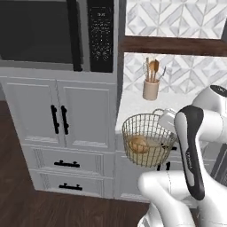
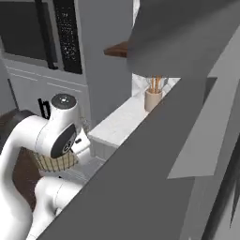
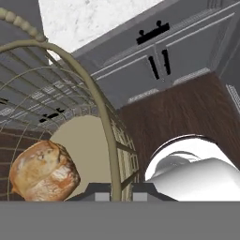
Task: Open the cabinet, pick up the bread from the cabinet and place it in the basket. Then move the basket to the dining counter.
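A: What's hard to see?

B: In the right base view the arm hides most of the basket (image 2: 56, 161), and a grey slab covers the right side.

A: Room around it?

B: The basket (image 1: 146, 138) hangs from the gripper, clear of the worktop, over dark floor (image 3: 183, 112).

A: Contents?

B: The bread (image 3: 43, 171) lies inside. The gripper (image 3: 121, 191) is pinched tight on the basket's rim; the cabinet (image 1: 173, 45) runs behind.
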Motion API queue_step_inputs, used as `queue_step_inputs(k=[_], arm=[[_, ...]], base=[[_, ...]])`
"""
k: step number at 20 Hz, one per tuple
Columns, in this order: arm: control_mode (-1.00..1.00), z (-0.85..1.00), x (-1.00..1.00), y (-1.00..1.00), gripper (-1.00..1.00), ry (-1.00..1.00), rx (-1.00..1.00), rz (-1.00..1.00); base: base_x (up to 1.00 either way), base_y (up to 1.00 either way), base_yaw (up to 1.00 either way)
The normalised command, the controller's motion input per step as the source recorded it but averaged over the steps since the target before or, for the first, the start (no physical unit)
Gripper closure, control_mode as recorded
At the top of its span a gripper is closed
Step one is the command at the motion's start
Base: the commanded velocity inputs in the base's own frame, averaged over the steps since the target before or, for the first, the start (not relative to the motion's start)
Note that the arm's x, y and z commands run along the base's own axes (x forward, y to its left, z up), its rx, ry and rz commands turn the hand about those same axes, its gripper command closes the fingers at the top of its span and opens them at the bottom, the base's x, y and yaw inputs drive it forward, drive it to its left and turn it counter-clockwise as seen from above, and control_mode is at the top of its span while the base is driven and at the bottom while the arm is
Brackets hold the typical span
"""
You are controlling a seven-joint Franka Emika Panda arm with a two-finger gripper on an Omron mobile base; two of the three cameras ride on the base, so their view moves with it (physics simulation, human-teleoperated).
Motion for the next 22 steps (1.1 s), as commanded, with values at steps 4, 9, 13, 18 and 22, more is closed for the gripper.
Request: queue_step_inputs(k=[4, 9, 13, 18, 22], arm=[[1.00, 0.00, 0.00, 0.00, 1.00, 0.00, 0.00, 0.00], [1.00, 0.00, 0.00, 0.00, 1.00, 0.00, 0.00, 0.00], [1.00, 0.00, 0.00, 0.00, 1.00, 0.00, 0.00, 0.00], [1.00, 0.00, 0.00, 0.00, 1.00, 0.00, 0.00, 0.00], [1.00, 0.00, 0.00, 0.00, 1.00, 0.00, 0.00, 0.00]], base=[[-0.03, 0.00, 0.92], [0.00, 0.00, 0.88], [0.03, 0.00, 0.85], [0.28, 0.00, 0.84], [0.56, 0.00, 0.69]])
